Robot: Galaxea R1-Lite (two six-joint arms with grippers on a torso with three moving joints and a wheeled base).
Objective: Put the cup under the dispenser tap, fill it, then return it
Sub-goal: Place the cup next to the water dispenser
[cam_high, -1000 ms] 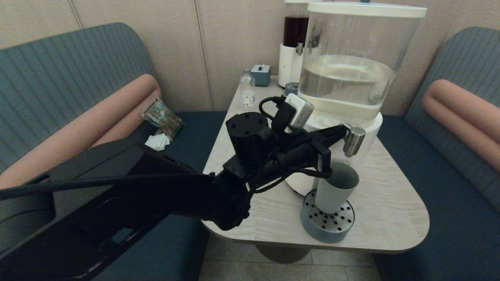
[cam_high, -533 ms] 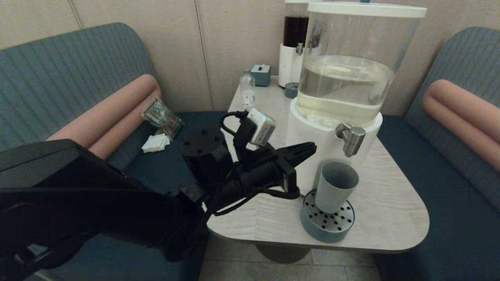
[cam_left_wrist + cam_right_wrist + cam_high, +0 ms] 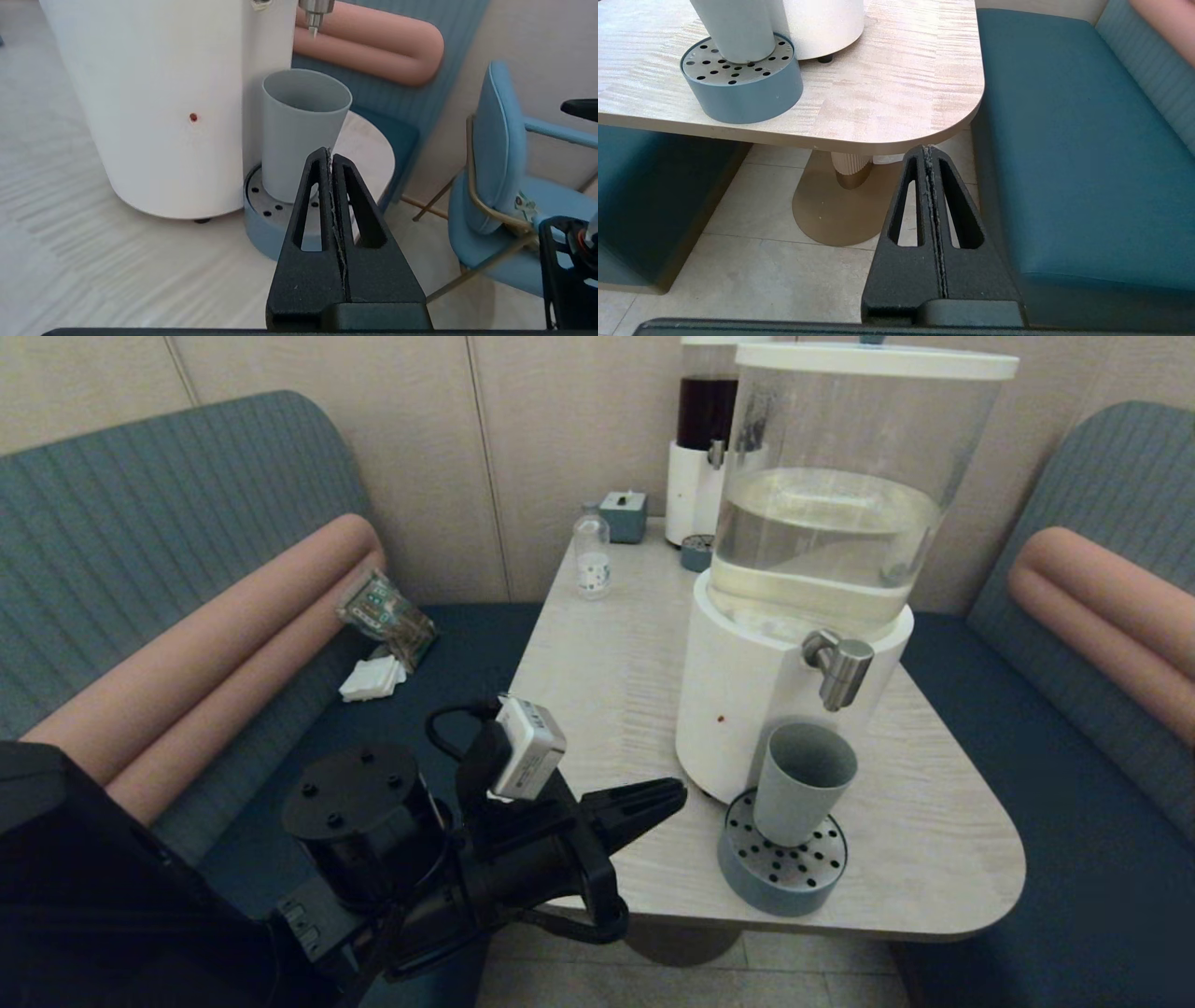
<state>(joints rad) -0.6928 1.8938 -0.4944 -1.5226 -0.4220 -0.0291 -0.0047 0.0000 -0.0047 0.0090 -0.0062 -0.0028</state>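
Booth seating flanks the pale desk [image 3: 607,653]. From the head, the cup [image 3: 803,782] stands upright on the tray [image 3: 782,877] under the tap [image 3: 843,669]; the left end effector [image 3: 674,793] hangs near it, at the desk's front edge, pinched closed and empty. Left wrist: the cup [image 3: 301,135] lies straight ahead of the closed tips. Right wrist: the right end effector [image 3: 928,154], closed and empty, sits out past the desk's edge, farther from the cup.

Grey-blue cup [image 3: 801,782]; brushed-steel tap [image 3: 843,668]; black-dotted drip tray [image 3: 782,877].
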